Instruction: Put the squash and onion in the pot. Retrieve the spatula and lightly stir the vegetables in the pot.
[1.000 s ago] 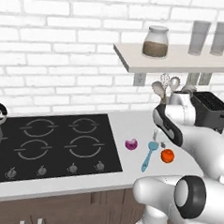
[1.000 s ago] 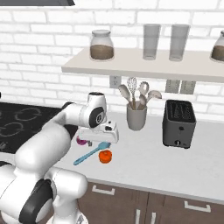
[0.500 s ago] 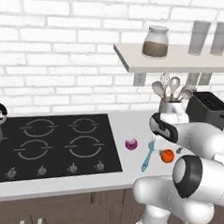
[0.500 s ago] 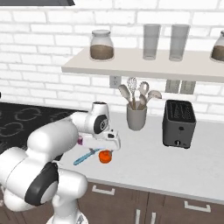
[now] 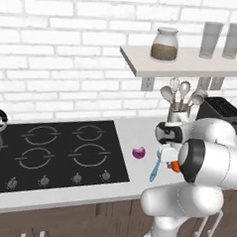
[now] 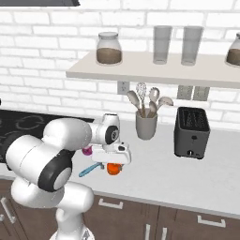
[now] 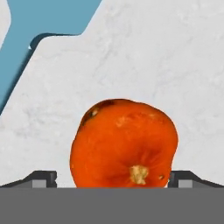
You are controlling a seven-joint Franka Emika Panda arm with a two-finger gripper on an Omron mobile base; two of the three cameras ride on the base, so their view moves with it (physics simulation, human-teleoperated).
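Flanking squash (image 7: pixel 124 143), gripper (image 7: pixel 112 177) fingertips (spatula (image 7: pixel 41 22) beside), onion (image 5: pixel 138 152) near.

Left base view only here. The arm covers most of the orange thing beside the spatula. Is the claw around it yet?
Observer: Yes. In the hand view the round orange squash sits between the two dark fingertips of the claw, with a gap showing on one side, so the claw is open.
Operator: Spatula touching the squash?
Observer: No. In the hand view the flat teal-blue spatula lies on the pale marbled counter, with bare counter between it and the squash.
Operator: Anything further right on the shelf?
Observer: In the right base view a second glass jar with brown contents stands at the shelf's right end.
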